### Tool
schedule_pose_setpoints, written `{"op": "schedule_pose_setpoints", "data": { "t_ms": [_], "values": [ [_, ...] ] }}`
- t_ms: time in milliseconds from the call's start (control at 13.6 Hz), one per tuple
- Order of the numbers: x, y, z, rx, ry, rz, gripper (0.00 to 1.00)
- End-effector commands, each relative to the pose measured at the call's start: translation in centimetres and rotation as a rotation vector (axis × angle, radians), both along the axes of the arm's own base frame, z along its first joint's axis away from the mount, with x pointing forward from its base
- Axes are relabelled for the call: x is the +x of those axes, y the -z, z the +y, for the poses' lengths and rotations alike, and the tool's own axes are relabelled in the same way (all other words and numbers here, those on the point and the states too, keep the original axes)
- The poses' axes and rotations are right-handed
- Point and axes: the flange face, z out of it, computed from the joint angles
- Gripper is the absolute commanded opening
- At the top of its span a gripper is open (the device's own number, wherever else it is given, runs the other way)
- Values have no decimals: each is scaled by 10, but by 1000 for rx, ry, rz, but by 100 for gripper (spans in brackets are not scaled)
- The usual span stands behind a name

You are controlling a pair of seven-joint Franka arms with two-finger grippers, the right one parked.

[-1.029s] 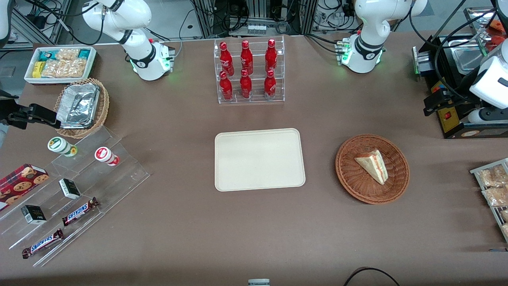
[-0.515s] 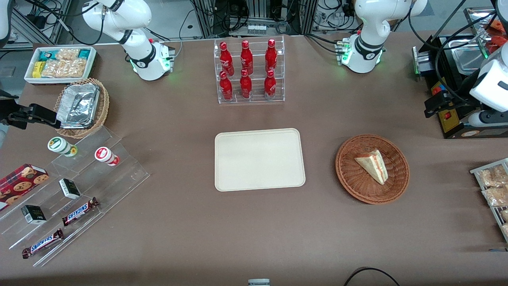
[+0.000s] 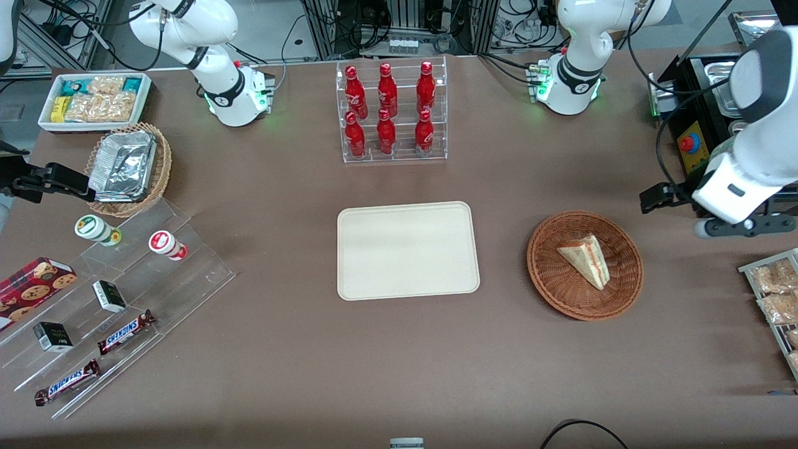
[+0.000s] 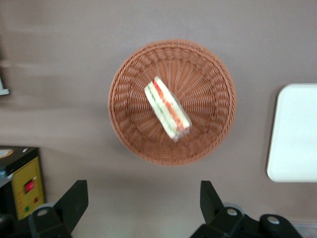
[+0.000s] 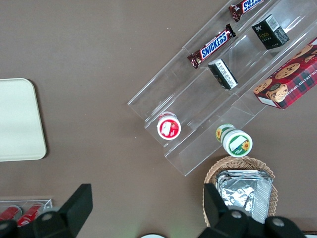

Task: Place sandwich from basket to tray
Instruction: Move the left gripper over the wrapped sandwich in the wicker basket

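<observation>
The sandwich (image 3: pixel 585 259) (image 4: pixel 167 107), a white wedge with red and green filling, lies in the round reddish-brown basket (image 3: pixel 548 280) (image 4: pixel 208 69). The cream tray (image 3: pixel 408 249) (image 4: pixel 297 134) lies flat beside the basket, toward the parked arm's end, with nothing on it. My left gripper (image 4: pixel 142 201) hangs open high above the table, with bare cloth between its black fingers (image 4: pixel 74 198). Its white hand (image 3: pixel 729 187) sits beside the basket, toward the working arm's end and slightly farther from the front camera.
A black machine with a red button (image 3: pixel 689 143) stands just past the hand. A wire rack of snack packets (image 3: pixel 776 299) is at the table's edge. A rack of red bottles (image 3: pixel 389 112) stands farther back than the tray. Acrylic steps with snacks (image 3: pixel 118 293) fill the parked arm's end.
The left arm has swung down from over the black machine toward the basket, coming nearer the front camera. Sandwich, basket and tray have not moved.
</observation>
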Motion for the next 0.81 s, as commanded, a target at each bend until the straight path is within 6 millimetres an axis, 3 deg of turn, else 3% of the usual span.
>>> {"op": "schedule_pose_setpoints", "data": {
  "t_ms": [0, 441, 515, 735],
  "values": [
    [-6, 41, 0, 20, -151, -57, 100],
    [-18, 127, -14, -5, -487, -139, 100],
    [-21, 138, -24, -9, -508, -141, 100],
    [-23, 166, -29, -10, -521, -133, 100]
  ]
}}
